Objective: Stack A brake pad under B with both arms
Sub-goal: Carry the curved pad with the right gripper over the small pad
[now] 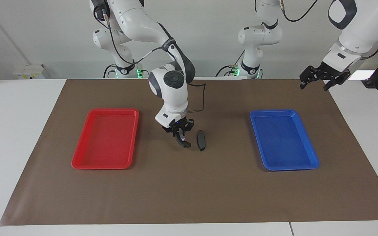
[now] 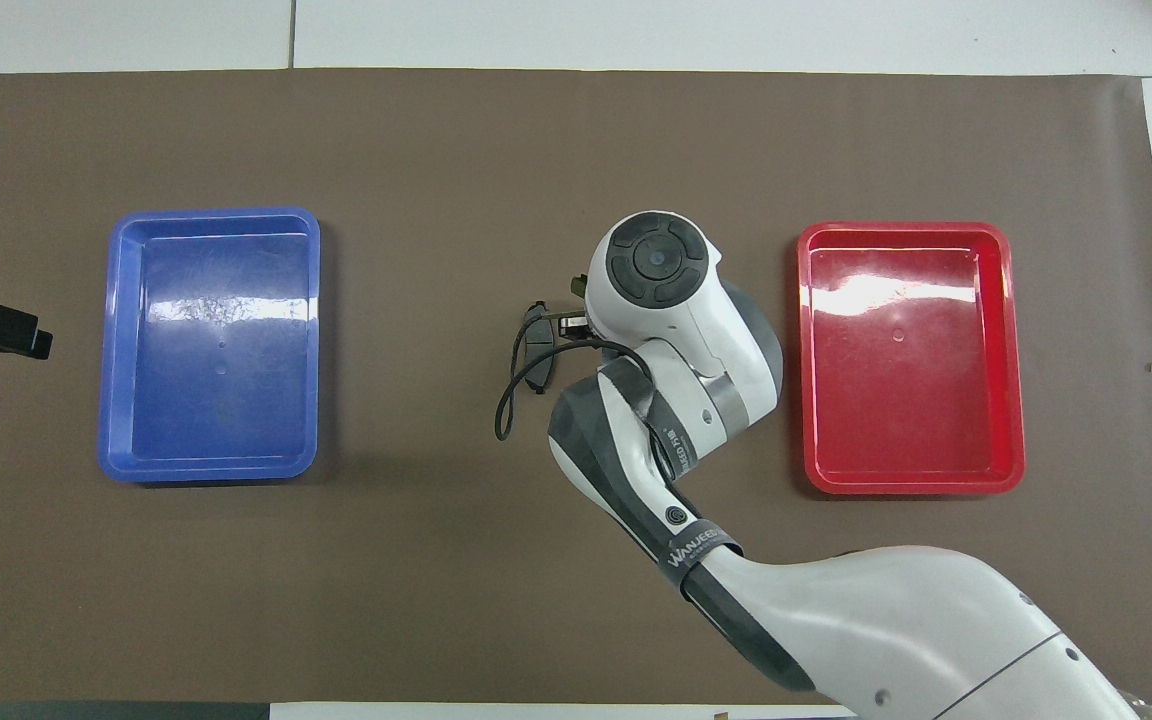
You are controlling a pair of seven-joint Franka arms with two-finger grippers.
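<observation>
My arms (image 1: 172, 88) are glossy white with dark grey joint caps and bands, loose black cables, small black pincers and green lights at my bases.

We see a brightly and evenly lit scene with light falling from above. White glare streaks the floor of the blue tray (image 2: 211, 310) and the red tray (image 2: 876, 290) in the overhead view. Soft shadows lie close beside both trays and under the right arm (image 1: 172, 95) on the brown mat (image 1: 189, 196). Both views are sharp, with no visible blur.
</observation>
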